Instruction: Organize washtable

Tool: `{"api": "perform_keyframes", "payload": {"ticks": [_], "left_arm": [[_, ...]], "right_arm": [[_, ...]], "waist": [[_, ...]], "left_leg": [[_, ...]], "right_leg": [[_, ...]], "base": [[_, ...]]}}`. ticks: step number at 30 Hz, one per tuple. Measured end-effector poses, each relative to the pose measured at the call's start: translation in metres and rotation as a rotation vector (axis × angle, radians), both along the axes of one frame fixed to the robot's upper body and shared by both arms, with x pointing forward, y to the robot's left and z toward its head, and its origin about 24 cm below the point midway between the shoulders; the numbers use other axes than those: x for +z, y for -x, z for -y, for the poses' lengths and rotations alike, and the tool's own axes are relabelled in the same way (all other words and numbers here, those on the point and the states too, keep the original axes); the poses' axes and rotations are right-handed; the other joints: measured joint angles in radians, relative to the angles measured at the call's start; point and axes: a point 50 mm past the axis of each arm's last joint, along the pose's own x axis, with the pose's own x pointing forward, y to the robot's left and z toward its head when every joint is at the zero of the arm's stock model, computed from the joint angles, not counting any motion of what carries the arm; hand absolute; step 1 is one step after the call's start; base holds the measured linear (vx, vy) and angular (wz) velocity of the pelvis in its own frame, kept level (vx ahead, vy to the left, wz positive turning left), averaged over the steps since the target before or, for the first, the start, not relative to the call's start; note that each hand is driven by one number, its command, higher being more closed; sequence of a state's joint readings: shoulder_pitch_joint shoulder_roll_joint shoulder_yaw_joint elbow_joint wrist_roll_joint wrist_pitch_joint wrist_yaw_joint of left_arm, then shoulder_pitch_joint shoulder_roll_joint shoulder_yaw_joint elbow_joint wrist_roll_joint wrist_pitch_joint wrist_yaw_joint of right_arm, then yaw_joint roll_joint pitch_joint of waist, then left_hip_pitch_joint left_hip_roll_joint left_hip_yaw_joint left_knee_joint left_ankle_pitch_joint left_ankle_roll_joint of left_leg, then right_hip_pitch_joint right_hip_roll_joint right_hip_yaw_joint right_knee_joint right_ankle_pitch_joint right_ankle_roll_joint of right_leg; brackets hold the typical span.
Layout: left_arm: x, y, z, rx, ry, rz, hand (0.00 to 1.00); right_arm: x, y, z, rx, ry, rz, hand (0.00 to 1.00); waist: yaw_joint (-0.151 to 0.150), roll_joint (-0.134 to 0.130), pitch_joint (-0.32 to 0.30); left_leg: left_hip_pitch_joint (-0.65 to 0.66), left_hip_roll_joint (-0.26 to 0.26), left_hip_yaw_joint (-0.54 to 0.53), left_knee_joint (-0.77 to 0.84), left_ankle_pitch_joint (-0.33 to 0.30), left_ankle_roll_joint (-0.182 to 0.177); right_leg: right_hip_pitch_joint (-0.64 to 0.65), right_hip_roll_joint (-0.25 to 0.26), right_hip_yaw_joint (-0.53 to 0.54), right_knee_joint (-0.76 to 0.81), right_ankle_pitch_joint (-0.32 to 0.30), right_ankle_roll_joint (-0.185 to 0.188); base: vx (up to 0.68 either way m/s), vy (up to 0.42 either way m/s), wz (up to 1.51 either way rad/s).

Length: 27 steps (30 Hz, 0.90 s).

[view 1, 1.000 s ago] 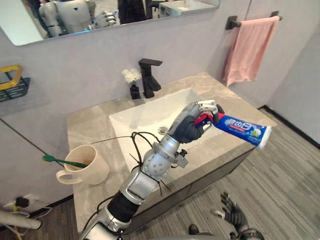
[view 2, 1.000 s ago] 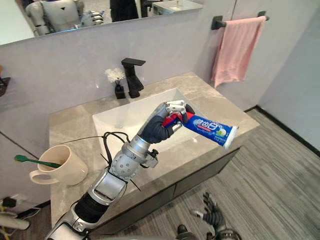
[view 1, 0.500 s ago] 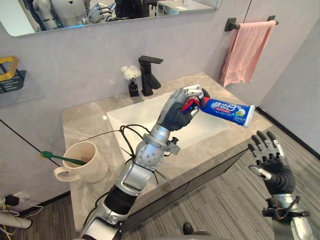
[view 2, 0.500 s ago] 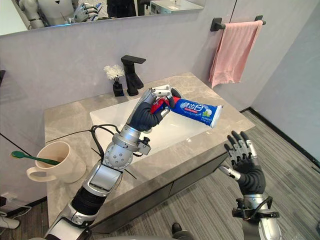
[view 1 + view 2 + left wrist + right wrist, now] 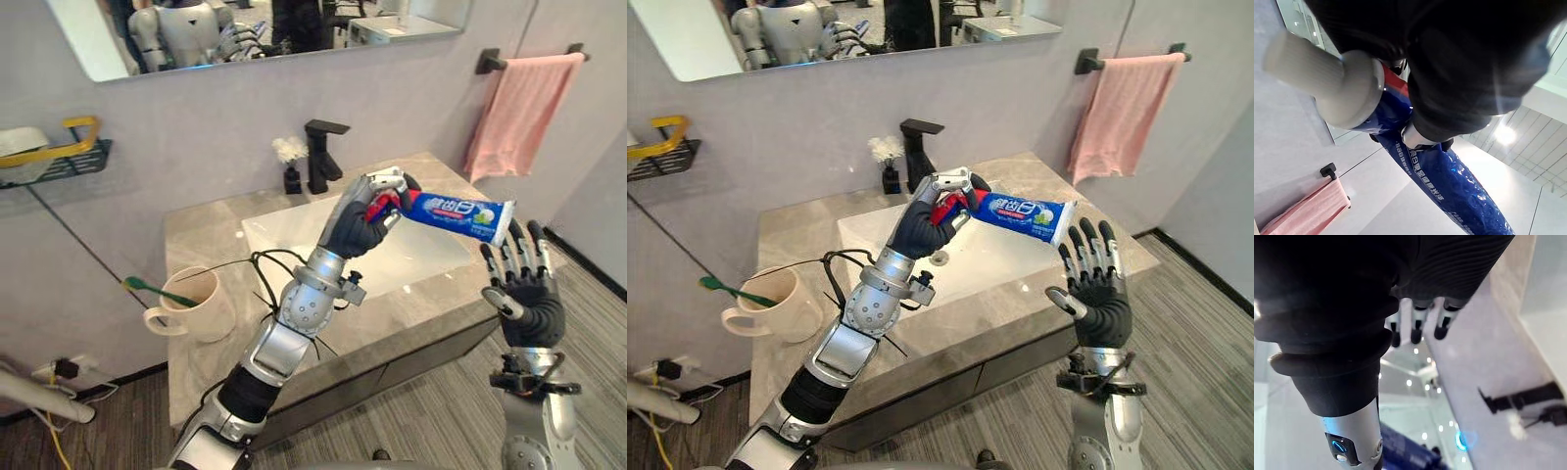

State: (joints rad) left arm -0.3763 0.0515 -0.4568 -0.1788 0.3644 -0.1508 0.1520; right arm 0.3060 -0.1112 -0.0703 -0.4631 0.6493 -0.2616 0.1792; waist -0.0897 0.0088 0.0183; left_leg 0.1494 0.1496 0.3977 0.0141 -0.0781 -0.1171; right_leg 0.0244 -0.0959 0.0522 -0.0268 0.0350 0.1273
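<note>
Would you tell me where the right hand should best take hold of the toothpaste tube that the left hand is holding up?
Probably the toothpaste tube by its blue body near the flat crimped end, coming from below on the robot's right. The left hand wraps the cap end, leaving that half free, and the open right hand is just beneath it.

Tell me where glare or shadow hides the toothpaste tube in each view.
Left eye view: even light, the toothpaste tube in the left hand shows plainly, the open right hand near its end. Left wrist view: the hand's cover is dark, a ceiling lamp flares, the tube's skin glints. Right wrist view: cover in shadow, small lamp spots past the fingers.
</note>
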Motion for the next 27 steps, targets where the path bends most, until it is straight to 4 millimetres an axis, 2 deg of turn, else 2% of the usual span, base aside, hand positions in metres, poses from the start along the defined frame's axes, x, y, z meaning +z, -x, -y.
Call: {"api": "perform_keyframes", "payload": {"ticks": [4, 5, 10, 19, 27], "left_arm": [[-0.009, 0.000, 0.009, -0.024, -0.019, -0.034, 1.00], [-0.010, 0.002, 0.012, -0.034, -0.023, -0.037, 1.00], [-0.013, 0.004, 0.017, -0.046, -0.026, -0.044, 1.00], [-0.018, 0.007, 0.023, -0.075, -0.036, -0.058, 1.00], [-0.018, 0.008, 0.027, -0.081, -0.023, -0.062, 1.00]], "right_arm": [[0.006, -0.013, -0.024, 0.084, -0.072, 0.043, 0.00], [0.005, -0.015, -0.027, 0.094, -0.081, 0.038, 0.00], [0.000, -0.027, -0.033, 0.089, -0.131, 0.010, 0.00], [0.010, -0.036, -0.040, 0.080, -0.167, 0.057, 0.00], [0.018, -0.040, -0.049, 0.112, -0.175, 0.102, 0.00]], "waist": [[0.005, 0.000, -0.003], [0.015, -0.001, -0.004], [0.022, -0.008, -0.011], [0.024, -0.038, -0.033], [0.026, -0.040, -0.041]], "left_leg": [[-0.016, -0.017, -0.037, -0.009, 0.013, 0.012], [-0.016, -0.019, -0.041, -0.013, 0.015, 0.014], [-0.028, -0.027, -0.064, -0.016, 0.024, 0.019], [-0.031, -0.029, -0.099, -0.045, 0.052, 0.020], [-0.029, -0.031, -0.102, -0.076, 0.074, 0.020]], "right_leg": [[0.004, -0.018, -0.035, -0.003, -0.002, 0.002], [0.006, -0.021, -0.041, -0.003, -0.002, 0.003], [0.008, -0.030, -0.063, -0.003, -0.003, 0.004], [0.014, -0.031, -0.102, -0.003, -0.003, 0.004], [0.004, -0.029, -0.107, -0.003, -0.002, 0.003]], "base": [[-0.03, -0.005, 0.26], [-0.02, -0.003, 0.12], [-0.01, -0.013, 0.15], [-0.03, -0.022, 0.12], [-0.03, -0.013, 0.02]]}}
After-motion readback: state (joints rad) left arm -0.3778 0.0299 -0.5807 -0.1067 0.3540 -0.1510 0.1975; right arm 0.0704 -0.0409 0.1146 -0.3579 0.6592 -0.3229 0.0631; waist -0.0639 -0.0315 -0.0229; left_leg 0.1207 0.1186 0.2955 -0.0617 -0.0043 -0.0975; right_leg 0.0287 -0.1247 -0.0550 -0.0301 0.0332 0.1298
